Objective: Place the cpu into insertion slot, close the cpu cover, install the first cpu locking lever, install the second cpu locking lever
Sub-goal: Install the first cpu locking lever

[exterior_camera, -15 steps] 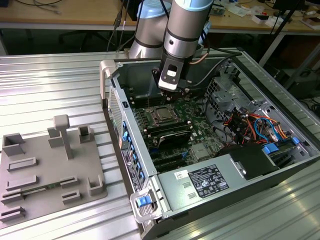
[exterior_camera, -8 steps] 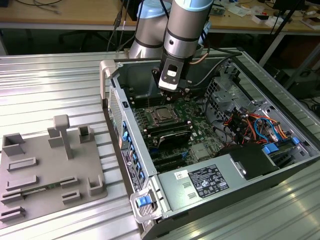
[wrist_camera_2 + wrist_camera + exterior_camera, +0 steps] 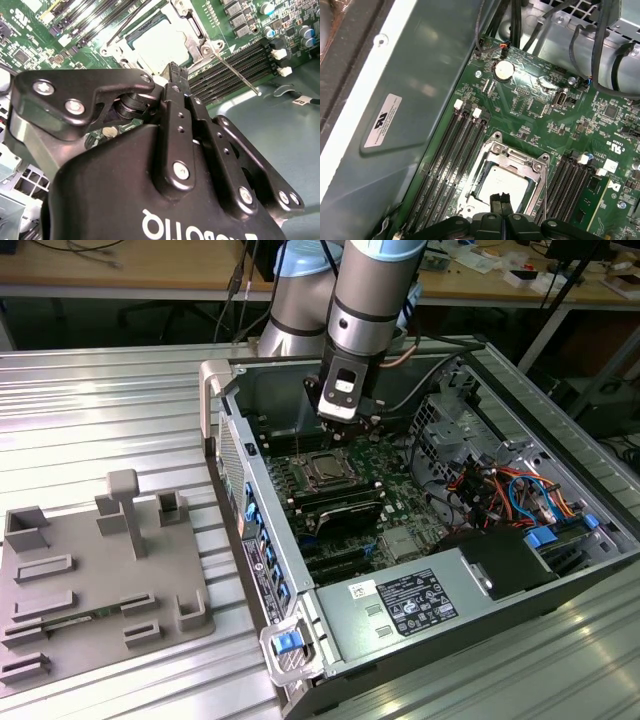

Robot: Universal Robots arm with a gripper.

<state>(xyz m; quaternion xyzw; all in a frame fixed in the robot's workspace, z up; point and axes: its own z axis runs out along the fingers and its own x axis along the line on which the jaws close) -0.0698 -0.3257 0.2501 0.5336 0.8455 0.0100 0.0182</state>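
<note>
Exterior view has an open computer case lying on a ribbed metal counter, with the robot arm reaching down into it from the far side. The gripper hangs just above the green board, on the far side of the insertion slot and close to it. A grey power supply box fills the near end of the case, and a grey plastic tray lies on the counter towards the exterior view's left, well apart from the case.

In the first wrist view the cpu sits flat in the slot with its pale metal top showing through the square opening of the cpu cover, which lies down over it. The gripper's two black fingers are pressed together with nothing between them, their tips just above the near edge of the cpu. Long black memory slots run along both sides of the socket.

In the second wrist view a thin metal lever reaches from a corner of the socket out over the memory slots
</note>
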